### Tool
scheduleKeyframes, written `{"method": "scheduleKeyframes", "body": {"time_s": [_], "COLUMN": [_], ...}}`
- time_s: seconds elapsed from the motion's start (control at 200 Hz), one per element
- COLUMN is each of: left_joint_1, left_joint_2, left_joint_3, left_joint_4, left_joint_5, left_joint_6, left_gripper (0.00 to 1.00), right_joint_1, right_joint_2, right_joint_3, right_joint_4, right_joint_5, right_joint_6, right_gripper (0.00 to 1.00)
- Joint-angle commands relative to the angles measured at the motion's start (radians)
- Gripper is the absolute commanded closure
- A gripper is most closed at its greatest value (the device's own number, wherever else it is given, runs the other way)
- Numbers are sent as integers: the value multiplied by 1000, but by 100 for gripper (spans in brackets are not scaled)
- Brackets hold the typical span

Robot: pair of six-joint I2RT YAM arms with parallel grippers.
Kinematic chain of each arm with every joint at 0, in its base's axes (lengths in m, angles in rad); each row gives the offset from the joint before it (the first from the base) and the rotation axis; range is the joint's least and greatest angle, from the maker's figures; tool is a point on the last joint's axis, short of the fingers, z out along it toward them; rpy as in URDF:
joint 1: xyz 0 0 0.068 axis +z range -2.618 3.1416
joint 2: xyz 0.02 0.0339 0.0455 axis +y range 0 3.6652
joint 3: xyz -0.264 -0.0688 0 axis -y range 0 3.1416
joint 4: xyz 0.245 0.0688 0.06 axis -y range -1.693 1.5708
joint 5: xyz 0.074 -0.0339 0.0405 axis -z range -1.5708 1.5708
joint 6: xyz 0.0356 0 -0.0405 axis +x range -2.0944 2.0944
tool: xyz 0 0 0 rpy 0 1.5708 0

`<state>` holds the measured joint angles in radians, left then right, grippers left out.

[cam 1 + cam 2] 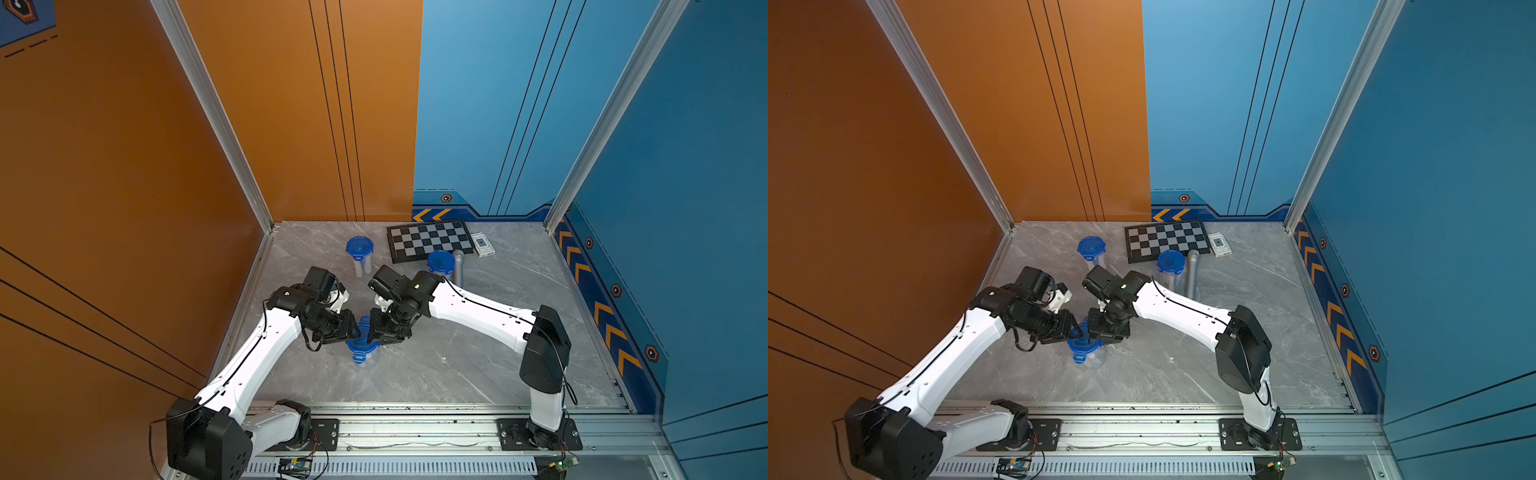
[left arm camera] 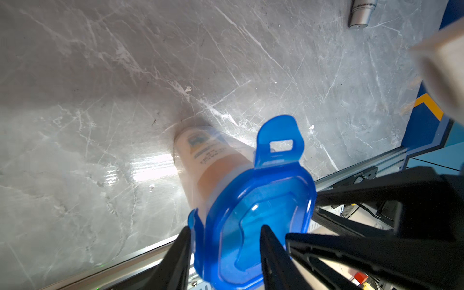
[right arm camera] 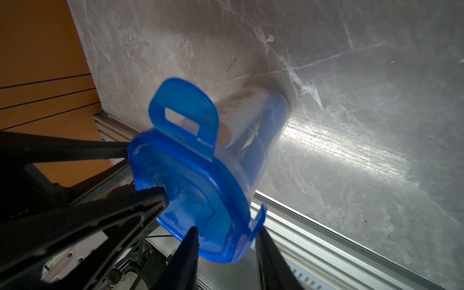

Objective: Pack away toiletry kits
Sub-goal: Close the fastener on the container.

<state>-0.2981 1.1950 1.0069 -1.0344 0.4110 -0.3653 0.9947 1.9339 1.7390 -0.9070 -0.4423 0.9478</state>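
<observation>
Three tall clear plastic cups with blue four-tab lids stand on the grey marble table [image 1: 457,365]: the first cup [image 1: 360,249] left of the single black-and-white chessboard [image 1: 430,241], the second cup [image 1: 440,262] just under it beside the one silver microphone [image 1: 458,268], the third cup [image 1: 362,353] below frame centre between two grippers. The left gripper [image 2: 226,228] and the right gripper [image 3: 227,227] each straddle a side tab of the third cup's lid [image 2: 263,200], jaws partly apart; whether either pinches it I cannot tell
</observation>
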Motion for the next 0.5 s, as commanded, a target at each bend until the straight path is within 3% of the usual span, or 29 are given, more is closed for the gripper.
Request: {"method": "scheduleKeyframes", "body": {"time_s": [0.0, 0.495], "left_joint_1": [-29, 0], "left_joint_2": [47, 51], "left_joint_3": [-98, -155], "left_joint_4": [-39, 54], "left_joint_5": [131, 256], "left_joint_6": [-30, -134], "left_gripper": [56, 55], "right_joint_1": [4, 14], "right_joint_2": [93, 125], "right_joint_3": [-35, -31], "right_joint_4": [148, 350], "right_joint_5": [36, -55], "right_joint_6": [12, 6], "right_gripper": [61, 60]}}
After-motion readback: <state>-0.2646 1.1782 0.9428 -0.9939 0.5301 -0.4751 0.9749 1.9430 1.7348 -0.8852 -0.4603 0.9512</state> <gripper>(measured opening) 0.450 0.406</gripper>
